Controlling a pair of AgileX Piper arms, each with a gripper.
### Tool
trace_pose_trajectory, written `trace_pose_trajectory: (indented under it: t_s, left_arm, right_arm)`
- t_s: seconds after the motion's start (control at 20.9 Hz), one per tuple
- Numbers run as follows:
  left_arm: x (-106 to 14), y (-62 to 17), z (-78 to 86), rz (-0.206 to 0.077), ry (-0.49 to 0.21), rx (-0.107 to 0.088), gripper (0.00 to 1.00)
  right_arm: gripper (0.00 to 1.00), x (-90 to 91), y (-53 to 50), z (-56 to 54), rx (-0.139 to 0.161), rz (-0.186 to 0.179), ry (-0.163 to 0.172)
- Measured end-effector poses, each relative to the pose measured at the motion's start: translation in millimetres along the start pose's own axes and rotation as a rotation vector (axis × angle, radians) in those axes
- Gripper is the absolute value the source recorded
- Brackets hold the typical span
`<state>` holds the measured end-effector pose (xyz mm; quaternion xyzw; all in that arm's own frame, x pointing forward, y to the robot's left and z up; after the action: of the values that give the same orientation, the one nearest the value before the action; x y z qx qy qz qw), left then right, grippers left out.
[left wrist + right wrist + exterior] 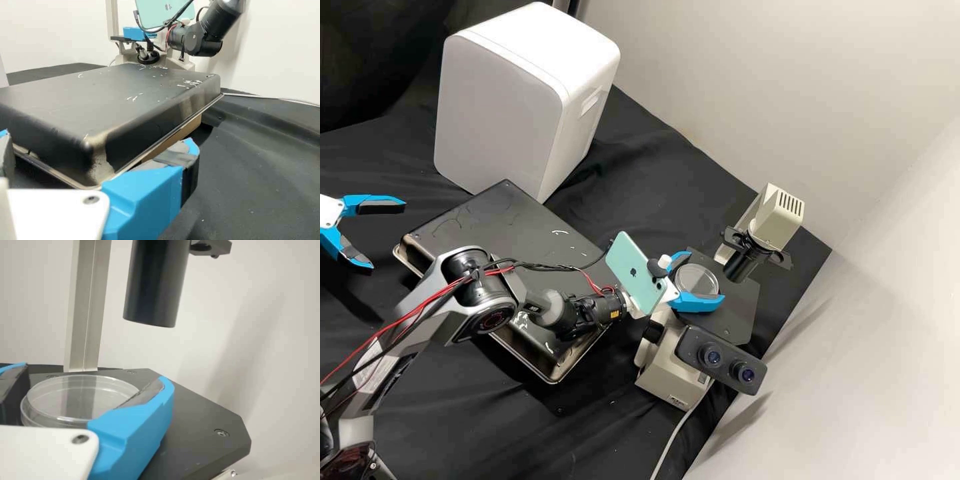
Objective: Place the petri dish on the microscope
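1. The dish is over the black stage of the microscope, under its dark tube. We cannot tell whether the dish's base touches the stage.
2. The right pincer grasps the dish, with one blue finger against each side of its wall.
3. The left pincer is spread wide and holds nothing. It sits over the surface, well away from the microscope, past the tray.
4. We judge the dish to be light, stiff, thin-walled and slick. A hard squeeze could crack it or spring a lid, and a slack one could let it slide out.
5. We think the best hold is across the side wall at opposite points, keeping the dish level. The release should come only once it rests flat on the stage.
6. The dish is clear and looks empty to us.
7. The tray lies just beside the microscope and appears to be bottom-up, with its scratched underside facing upward.
8. The white box stands beyond the tray, farther from the microscope. It is closed, so we cannot see what is inside.
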<state>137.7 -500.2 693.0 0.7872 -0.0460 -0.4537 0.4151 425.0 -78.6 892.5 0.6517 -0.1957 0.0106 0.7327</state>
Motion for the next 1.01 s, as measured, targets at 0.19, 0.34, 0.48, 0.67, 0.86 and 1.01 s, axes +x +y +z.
trace_pose_trajectory:
  t_s: [0.19, 0.34, 0.48, 0.67, 0.86, 1.01]
  left_arm:
    - [0.0, 0.0, 0.0, 0.0, 0.0, 0.0, 1.0]
    - [0.0, 0.0, 0.0, 0.0, 0.0, 0.0, 1.0]
    - [0.0, 0.0, 0.0, 0.0, 0.0, 0.0, 1.0]
    - [0.0, 0.0, 0.0, 0.0, 0.0, 0.0, 1.0]
    - [0.0, 0.0, 0.0, 0.0, 0.0, 0.0, 1.0]
    - [0.1, -0.1, 0.3, 0.0, -0.002, 0.0, 1.0]
  right_arm:
    - [1.0, -1.2, -1.5, 0.9, -0.001, -0.006, -0.003]
    - [1.0, -1.2, -1.5, 0.9, -0.003, -0.006, -0.003]
    - [1.0, -1.2, -1.5, 0.9, -0.003, -0.006, -0.003]
    - [1.0, -1.2, -1.6, 1.0, -0.003, -0.007, -0.004]
    - [1.0, -4.3, -1.3, 1.0, -0.003, -0.018, -0.012]
    - [1.0, -11.9, -1.0, 1.8, 0.027, -0.031, -0.009]
